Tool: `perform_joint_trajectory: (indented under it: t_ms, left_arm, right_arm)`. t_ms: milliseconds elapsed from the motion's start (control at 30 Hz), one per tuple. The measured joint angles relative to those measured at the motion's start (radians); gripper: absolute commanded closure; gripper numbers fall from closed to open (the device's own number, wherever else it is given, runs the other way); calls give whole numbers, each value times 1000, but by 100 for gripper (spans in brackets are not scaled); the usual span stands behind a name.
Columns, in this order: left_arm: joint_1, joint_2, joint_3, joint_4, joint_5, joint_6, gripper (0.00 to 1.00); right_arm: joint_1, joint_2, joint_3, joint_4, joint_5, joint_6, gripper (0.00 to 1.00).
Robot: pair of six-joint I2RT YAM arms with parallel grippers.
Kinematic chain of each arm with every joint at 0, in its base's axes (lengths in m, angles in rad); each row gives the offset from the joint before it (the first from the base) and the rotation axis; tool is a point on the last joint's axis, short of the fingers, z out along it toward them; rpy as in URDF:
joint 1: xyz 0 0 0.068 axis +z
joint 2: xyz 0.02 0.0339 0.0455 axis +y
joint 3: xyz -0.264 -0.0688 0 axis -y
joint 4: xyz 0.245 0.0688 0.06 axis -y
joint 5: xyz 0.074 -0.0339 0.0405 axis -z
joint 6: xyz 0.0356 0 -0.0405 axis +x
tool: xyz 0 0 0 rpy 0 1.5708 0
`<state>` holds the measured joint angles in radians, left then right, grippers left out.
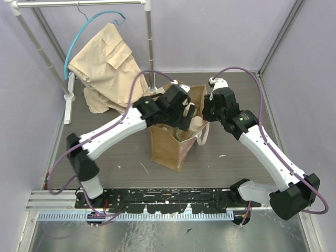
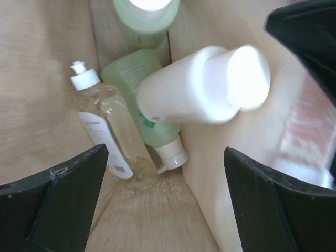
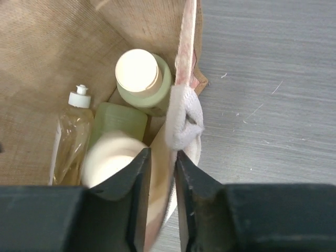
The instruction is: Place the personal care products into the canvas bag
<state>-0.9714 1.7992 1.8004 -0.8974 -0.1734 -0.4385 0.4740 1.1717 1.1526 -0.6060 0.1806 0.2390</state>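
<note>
Apparently all four bottles are already in the bag [image 1: 165,149], which stands mid-table. The amber one [image 2: 107,134], the green cylinder [image 2: 139,89] and the rounder green one [image 2: 147,16] sit at the bottom, and the cream bottle [image 2: 202,84] lies tilted across the cylinder. The left gripper [image 2: 165,210] hangs inside the bag mouth, fingers spread wide and holding nothing. The right gripper [image 3: 163,157] is pinched nearly closed on the bag's rim beside a handle [image 3: 184,118]. What seems left is letting go of the rim and lifting both arms clear.
</note>
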Motion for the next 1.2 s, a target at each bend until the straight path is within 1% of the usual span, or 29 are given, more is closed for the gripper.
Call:
perform_joint_trajectory:
  t_ms: [67,100,167,233,367,533,633,833,967,1200]
  left_arm:
    - [0,-80,-19,12,-15,0,2]
    - [0,-143,-40,27,-30,0,2]
    - [0,-224,-66,42,-53,-1,2]
    - [0,-316,-101,58,-88,-1,2]
    - [0,-475,-187,68,-188,-3,2]
    - [0,-622,-347,58,-310,-26,2]
    - [0,-681,-415,22,-360,-45,2]
    - [1,-721,-439,-50,-435,-91,2]
    - [1,-720,-441,-89,-472,-123,2]
    - [1,-704,-441,-140,-505,-186,2]
  right_arm:
    - [0,0,18,-2,-4,-4,52]
    - [0,0,24,-3,-5,-5,41]
    - [0,0,32,-16,-8,-9,26]
    - [0,0,33,-19,-9,-16,18]
    - [0,0,42,-34,-6,-26,9]
    - [0,-1,81,-69,27,-45,3]
    - [0,-10,101,-77,56,-63,1]
    - [0,-55,158,-89,146,-100,0]
    - [0,-82,158,-105,202,-105,0]
    - [0,-84,134,-126,240,-105,0]
